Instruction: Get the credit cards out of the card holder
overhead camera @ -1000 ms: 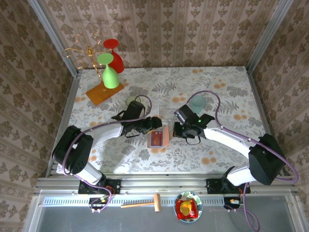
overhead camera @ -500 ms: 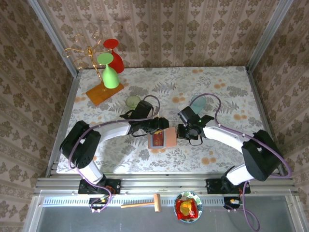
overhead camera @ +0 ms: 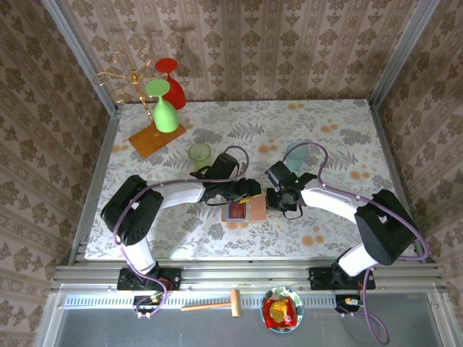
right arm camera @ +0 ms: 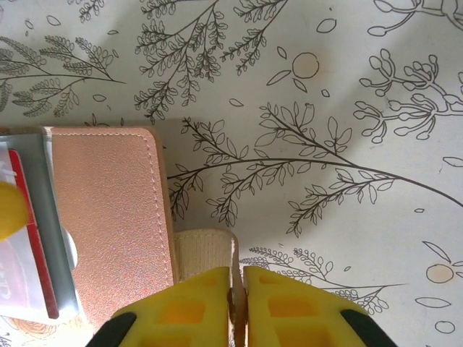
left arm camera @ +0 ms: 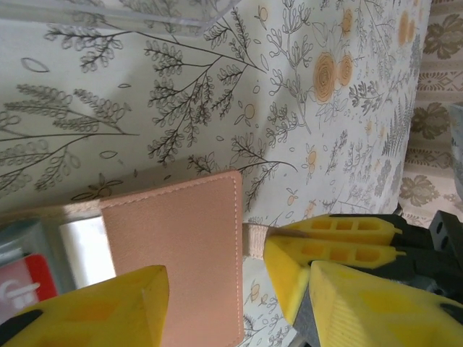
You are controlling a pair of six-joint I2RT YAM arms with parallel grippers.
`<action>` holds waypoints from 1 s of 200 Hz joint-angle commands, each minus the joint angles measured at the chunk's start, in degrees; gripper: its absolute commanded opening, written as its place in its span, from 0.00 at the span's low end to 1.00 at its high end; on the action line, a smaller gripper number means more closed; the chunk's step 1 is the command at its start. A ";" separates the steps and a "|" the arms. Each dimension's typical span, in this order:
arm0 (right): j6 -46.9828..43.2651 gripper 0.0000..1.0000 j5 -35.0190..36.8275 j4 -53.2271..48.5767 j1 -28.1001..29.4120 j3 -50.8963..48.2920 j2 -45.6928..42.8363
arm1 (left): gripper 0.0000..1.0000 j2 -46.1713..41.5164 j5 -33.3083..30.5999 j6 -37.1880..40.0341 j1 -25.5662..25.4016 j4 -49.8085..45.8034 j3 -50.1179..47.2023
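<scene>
The card holder point(overhead camera: 243, 210) lies open in the middle of the tabletop point(overhead camera: 340, 137), with a red credit card point(left arm camera: 22, 285) tucked in its grey pocket. The right end effector point(right arm camera: 237, 293) is pinched narrow on the closure strap point(right arm camera: 206, 253), though how firm that hold is cannot be judged. The left end effector point(left arm camera: 235, 296) stands half-wide astride the flap, holding nothing. If the strap slips free, the flap may fold over the cards, or the holder may skid when a card is pulled.
</scene>
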 commanded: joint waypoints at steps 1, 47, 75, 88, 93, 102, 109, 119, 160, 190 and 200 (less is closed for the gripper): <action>0.21 0.19 0.17 -2.31 -0.35 0.08 -3.02 | 0.54 1.70 1.52 -1.76 -1.06 2.33 2.00; 1.11 0.22 -1.25 -4.15 -0.44 1.21 -7.55 | 0.54 2.41 1.75 -2.13 -1.22 3.11 1.90; 1.66 0.24 -1.80 -6.71 -0.44 2.50 -10.94 | 0.53 2.38 1.74 -2.13 -1.14 3.37 1.40; 1.93 0.26 -1.99 -7.26 -0.43 2.80 -12.19 | 0.53 2.36 1.66 -2.19 -0.96 3.50 1.14; 2.05 0.27 -2.30 -7.31 -0.44 2.97 -12.60 | 0.53 2.37 1.58 -2.34 -0.95 3.65 0.93; 2.51 0.27 -2.99 -7.32 -0.44 2.99 -13.38 | 0.53 2.44 1.48 -2.46 -0.75 3.97 0.63; 3.03 0.27 -3.78 -7.00 -0.44 2.78 -14.05 | 0.53 2.39 1.51 -2.71 -0.65 4.30 0.32; 3.86 0.27 -5.09 -6.01 -0.37 2.24 -15.05 | 0.53 2.46 1.51 -2.99 -0.40 4.78 0.08; 8.20 0.21 -10.64 0.01 0.23 -1.99 -17.03 | 0.53 2.71 1.86 -3.16 -0.19 5.37 -0.05; 11.39 0.13 -11.95 5.54 2.08 -5.86 -16.56 | 0.53 2.81 1.87 -3.27 -0.05 5.73 -0.28; 12.42 0.12 -12.04 7.32 2.57 -6.93 -16.11 | 0.53 2.81 1.95 -3.36 0.03 5.77 -0.43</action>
